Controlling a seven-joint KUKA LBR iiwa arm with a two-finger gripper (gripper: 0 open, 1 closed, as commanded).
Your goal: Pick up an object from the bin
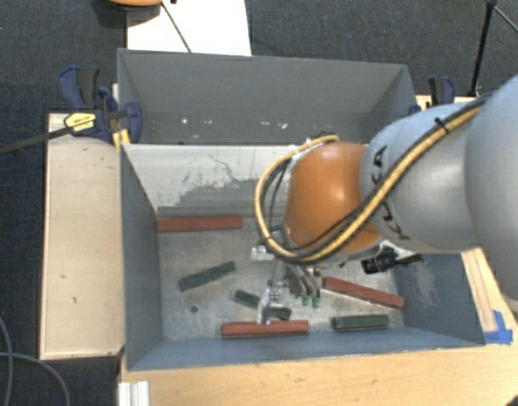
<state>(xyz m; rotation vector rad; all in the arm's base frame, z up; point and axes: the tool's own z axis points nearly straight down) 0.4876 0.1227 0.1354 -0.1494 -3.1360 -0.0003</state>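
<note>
My gripper [274, 311] hangs low near the front of the bin, under the orange wrist cover. Its tips sit just above a red-brown bar [265, 329] lying flat along the front wall. A small dark green piece [245, 298] lies just to the gripper's left. Another red-brown bar [363, 292] slants away to the right, partly under the wrist. A dark green bar [359, 320] rests right of the gripper near the front wall. Nothing shows between the fingers.
A long red-brown bar [199, 223] lies at the back left of the bin floor. A dark green bar [206, 276] sits tilted at the middle left. The arm and its orange cover hide the bin's middle and right.
</note>
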